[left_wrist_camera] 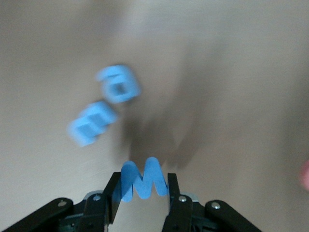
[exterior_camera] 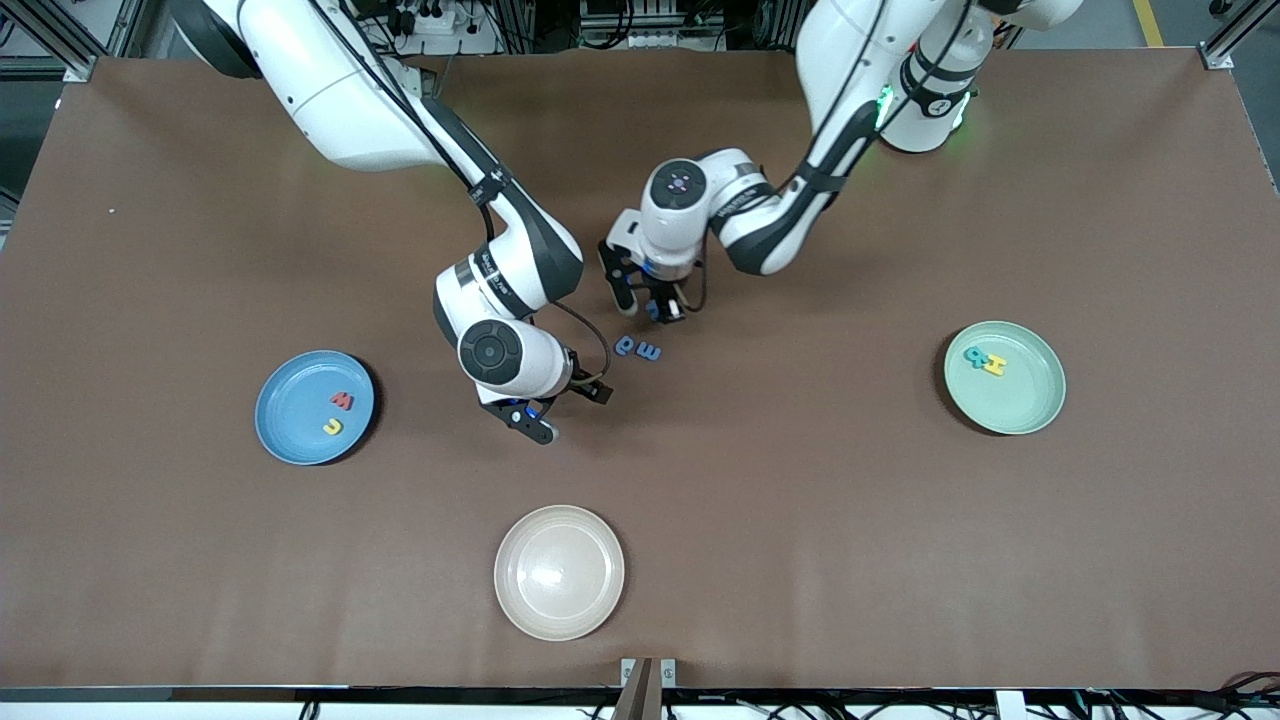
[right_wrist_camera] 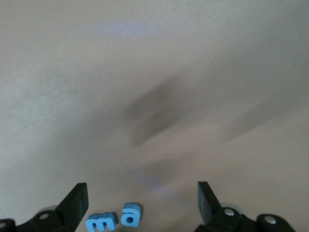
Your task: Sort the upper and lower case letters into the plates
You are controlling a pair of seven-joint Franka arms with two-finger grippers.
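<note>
The left gripper point(left_wrist_camera: 143, 193) is clamped on a blue capital M point(left_wrist_camera: 142, 181), up over the middle of the table point(exterior_camera: 800, 560). The right gripper point(right_wrist_camera: 142, 200) hangs spread wide and empty, near the blue a point(exterior_camera: 624, 346) and blue m point(exterior_camera: 649, 351) lying mid-table. The blue plate point(exterior_camera: 290, 440), toward the right arm's end, has two letters in it; the green plate point(exterior_camera: 1030, 405), toward the left arm's end, has two. The cream plate point(exterior_camera: 559, 572) by the front edge is bare. About half looks sorted.
</note>
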